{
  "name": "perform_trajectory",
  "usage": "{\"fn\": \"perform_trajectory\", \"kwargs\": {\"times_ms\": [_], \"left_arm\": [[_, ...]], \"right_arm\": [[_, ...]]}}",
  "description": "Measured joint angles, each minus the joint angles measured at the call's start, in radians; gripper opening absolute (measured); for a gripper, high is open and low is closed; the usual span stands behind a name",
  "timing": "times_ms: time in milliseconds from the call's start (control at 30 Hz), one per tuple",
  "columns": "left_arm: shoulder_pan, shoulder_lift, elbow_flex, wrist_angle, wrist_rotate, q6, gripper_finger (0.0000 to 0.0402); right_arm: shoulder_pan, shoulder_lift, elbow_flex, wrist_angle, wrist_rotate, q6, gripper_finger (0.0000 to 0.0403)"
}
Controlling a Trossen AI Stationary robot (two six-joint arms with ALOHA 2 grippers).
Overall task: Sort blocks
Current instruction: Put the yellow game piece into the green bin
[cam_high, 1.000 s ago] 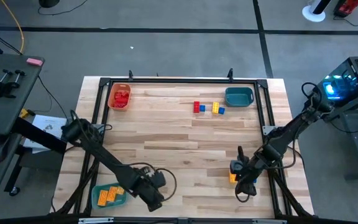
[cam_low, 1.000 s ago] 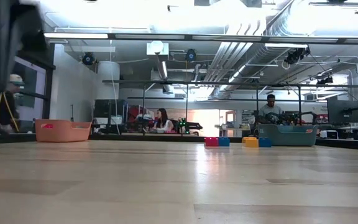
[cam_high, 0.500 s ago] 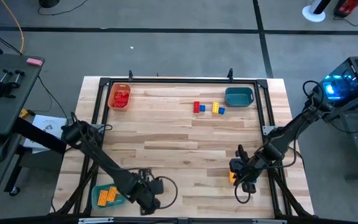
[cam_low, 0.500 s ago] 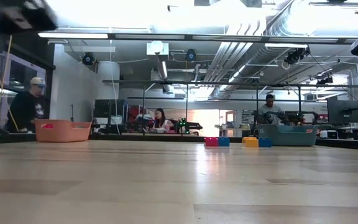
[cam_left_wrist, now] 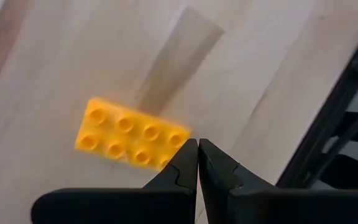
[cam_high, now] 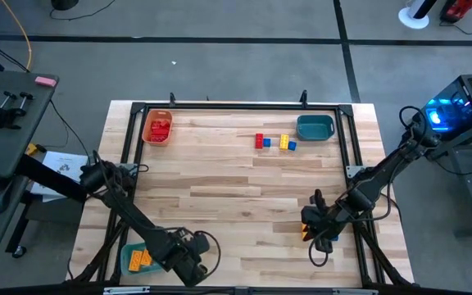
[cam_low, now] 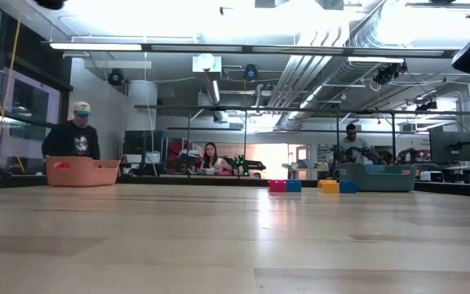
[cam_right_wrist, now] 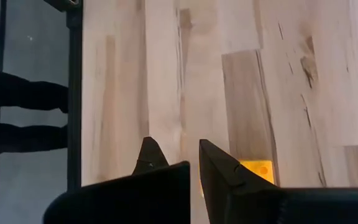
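Note:
A yellow studded brick lies flat on the wood under my left gripper, which is shut, with its tips by the brick's corner. In the high view my left gripper is at the near edge, beside a teal tray that holds yellow bricks. My right gripper is slightly open near the right edge. It also shows in the high view. A yellow brick lies beside one of its fingers, not between them. Loose red, blue and yellow bricks lie at the far side. My left gripper's shut fingertips stand at the yellow brick's corner, coming from above. I cannot tell whether they touch it. My right gripper's one finger stands next to the other yellow brick. I cannot tell whether it touches it.
An orange tray with red bricks stands at the far left and a teal tray at the far right. A black frame runs round the table. In the low view people show in the room behind the table.
My left gripper has gone toward the table's left edge along the near edge, closer to the teal tray with yellow bricks. My right gripper has shifted a little toward the far edge.

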Motion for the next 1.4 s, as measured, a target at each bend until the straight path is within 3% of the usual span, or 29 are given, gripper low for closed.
{"fn": "perform_trajectory", "kwargs": {"times_ms": [300,633,1000,1133,1267,1400], "left_arm": [[0.003,0.000,-0.007,-0.107,-0.010,-0.036,0.0000],[0.070,-0.009,-0.130,0.027,0.003,0.017,0.0000],[0.278,-0.015,-0.131,-0.129,-0.056,0.540,0.0000],[0.353,-0.060,-0.116,-0.215,-0.035,0.631,0.0000],[0.378,-0.173,-0.107,-0.201,-0.079,0.597,0.0000],[0.351,-0.240,-0.110,-0.195,-0.227,0.438,0.0000]], "right_arm": [[-0.043,0.000,0.000,0.019,0.000,-0.001,0.0000],[-0.067,0.000,0.000,0.022,0.000,-0.009,0.0000],[-0.068,0.000,0.000,0.035,0.038,0.008,0.0000],[-0.068,0.000,0.000,0.066,0.042,0.007,0.0000],[-0.068,0.000,0.000,0.091,0.062,0.007,0.0000],[-0.068,0.000,0.000,0.117,0.097,0.007,0.0000]]}}
